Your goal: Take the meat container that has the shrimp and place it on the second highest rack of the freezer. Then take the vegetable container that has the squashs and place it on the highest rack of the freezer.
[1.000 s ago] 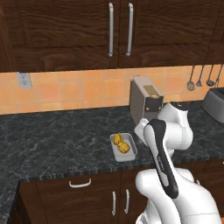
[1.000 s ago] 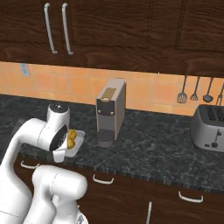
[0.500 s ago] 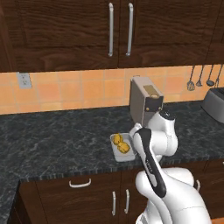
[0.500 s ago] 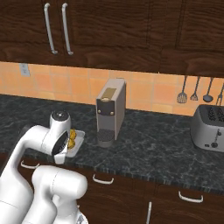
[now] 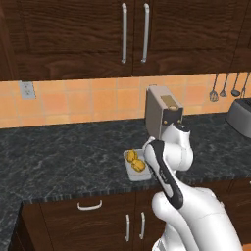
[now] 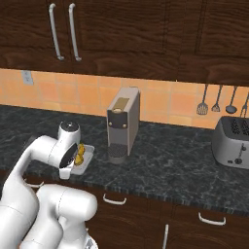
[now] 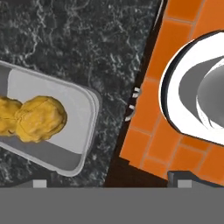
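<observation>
A grey vegetable container (image 5: 140, 176) (image 6: 80, 168) (image 7: 89, 131) rests near the counter's front edge and holds yellow squashs (image 5: 137, 162) (image 6: 82, 152) (image 7: 40, 118). My gripper (image 7: 112, 183) hangs above the counter's front edge, just beside the container's short end. Its jaws stand wide open, with nothing between them. In the base views my folded arm bends low over the container and covers part of it. The meat container with the shrimp and the freezer are out of view.
A coffee machine (image 5: 164, 115) (image 6: 121, 124) stands on the counter to the right of the container. A toaster (image 6: 233, 143) (image 5: 240, 115) sits at the far right, under hanging utensils (image 6: 216, 99). Dark cabinets hang overhead. Orange floor tiles (image 7: 153, 109) lie below the counter edge.
My arm has folded lower and swung left, bringing the hand down toward the container. The jaws stayed open. The container has not moved.
</observation>
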